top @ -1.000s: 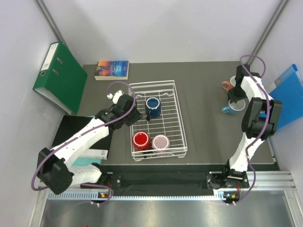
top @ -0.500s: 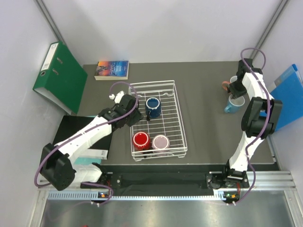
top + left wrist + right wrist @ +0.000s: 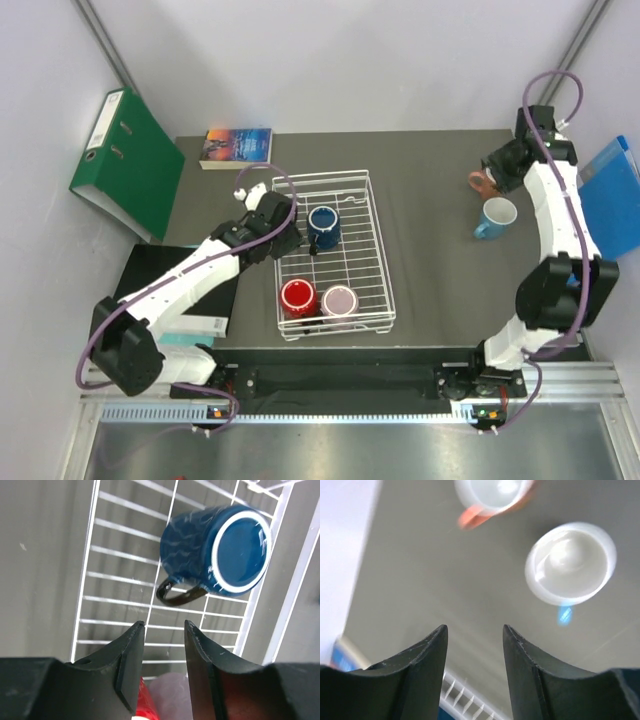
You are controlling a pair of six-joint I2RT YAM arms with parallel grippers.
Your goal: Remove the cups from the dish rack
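Note:
The white wire dish rack [image 3: 377, 240] stands mid-table and holds the dark blue mug [image 3: 324, 226] standing on end, the red mug [image 3: 298, 297] and the pale mauve mug [image 3: 340, 300]. My left gripper [image 3: 291, 242] is open and empty at the rack's left side. In the left wrist view it [image 3: 162, 625] sits just short of the blue mug's [image 3: 225, 555] handle, over the rack [image 3: 125, 577]. The teal mug [image 3: 495, 217] and the salmon mug [image 3: 481, 183] stand on the table at the right. My right gripper [image 3: 497, 165] is open and empty above them [image 3: 474, 627]; its view shows the teal mug [image 3: 570, 562] and the salmon mug [image 3: 492, 492].
A green binder [image 3: 125, 160] leans at the far left, with a book [image 3: 237, 147] behind the rack. A blue folder [image 3: 610, 195] stands at the right edge. A black pad [image 3: 160, 280] lies under the left arm.
My right gripper has lifted up and back from the teal mug, which now stands on the table. My left gripper has edged closer to the blue mug.

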